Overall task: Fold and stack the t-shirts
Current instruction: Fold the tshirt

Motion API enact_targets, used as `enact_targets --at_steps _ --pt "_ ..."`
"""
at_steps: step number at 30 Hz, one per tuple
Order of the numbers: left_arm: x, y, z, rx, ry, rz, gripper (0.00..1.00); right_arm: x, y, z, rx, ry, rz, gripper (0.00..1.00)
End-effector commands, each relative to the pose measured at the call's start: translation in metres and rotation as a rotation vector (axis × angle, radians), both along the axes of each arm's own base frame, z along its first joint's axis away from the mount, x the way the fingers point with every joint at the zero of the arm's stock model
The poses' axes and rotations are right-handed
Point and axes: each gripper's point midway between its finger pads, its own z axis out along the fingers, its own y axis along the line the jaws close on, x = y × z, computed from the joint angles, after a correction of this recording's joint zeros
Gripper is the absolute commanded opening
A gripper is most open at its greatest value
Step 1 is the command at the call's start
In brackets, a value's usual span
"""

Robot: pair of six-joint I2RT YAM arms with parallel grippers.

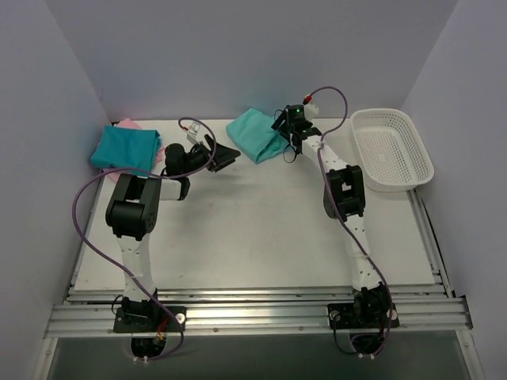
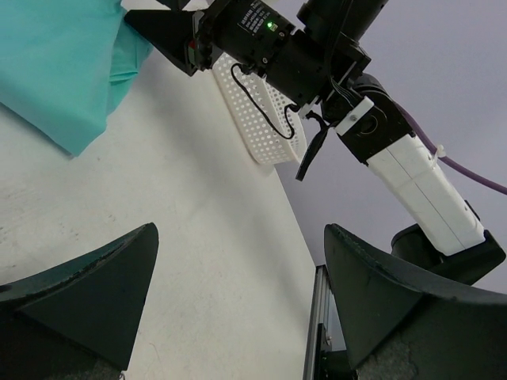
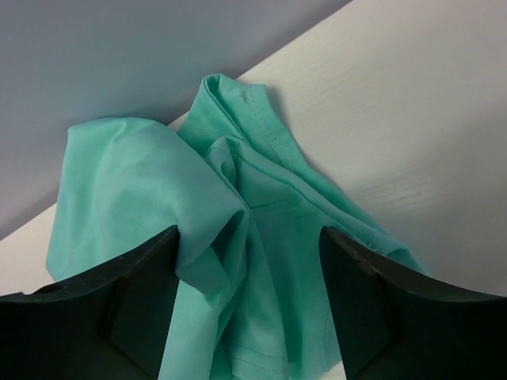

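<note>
A light teal-green t-shirt [image 1: 253, 134] lies crumpled at the back middle of the table. My right gripper [image 1: 282, 144] is at its right edge. In the right wrist view the fingers stand apart on either side of a raised bunch of that shirt [image 3: 238, 229]; the right gripper [image 3: 249, 305] is open, its left finger [image 3: 119, 309] touching a fold. A folded darker teal-blue t-shirt [image 1: 124, 148] sits at the back left on a pink one [image 1: 127, 123], of which only an edge shows. My left gripper [image 1: 226, 156] hovers open and empty between the two piles.
A white mesh basket [image 1: 392, 149] stands at the back right, right of the right arm. In the left wrist view the basket [image 2: 261, 119] shows behind the right arm [image 2: 317, 55]. Walls close the table on three sides.
</note>
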Motion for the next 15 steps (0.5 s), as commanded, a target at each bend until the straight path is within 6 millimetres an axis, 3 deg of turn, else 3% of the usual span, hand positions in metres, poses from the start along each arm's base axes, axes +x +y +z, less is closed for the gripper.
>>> enact_targets --at_steps 1,3,7,10,12,15 --pt "0.003 -0.006 0.016 -0.005 -0.119 -0.024 0.94 0.014 0.012 0.017 0.034 -0.072 0.015 0.63" --pt "0.004 -0.007 0.017 -0.006 -0.123 -0.026 0.94 0.017 0.015 0.006 0.042 -0.064 0.025 0.54" --pt "0.009 -0.011 0.010 0.004 -0.120 -0.031 0.94 0.021 0.022 0.005 0.065 -0.085 0.032 0.16" --pt "0.011 -0.012 0.005 0.010 -0.114 -0.034 0.94 0.021 0.022 0.007 0.053 -0.092 0.027 0.11" --pt "0.012 -0.012 0.002 0.012 -0.111 -0.034 0.94 0.022 0.020 0.013 0.046 -0.102 0.025 0.03" --pt "0.012 -0.013 -0.003 0.014 -0.106 -0.035 0.94 0.021 0.019 0.022 0.040 -0.112 0.028 0.00"
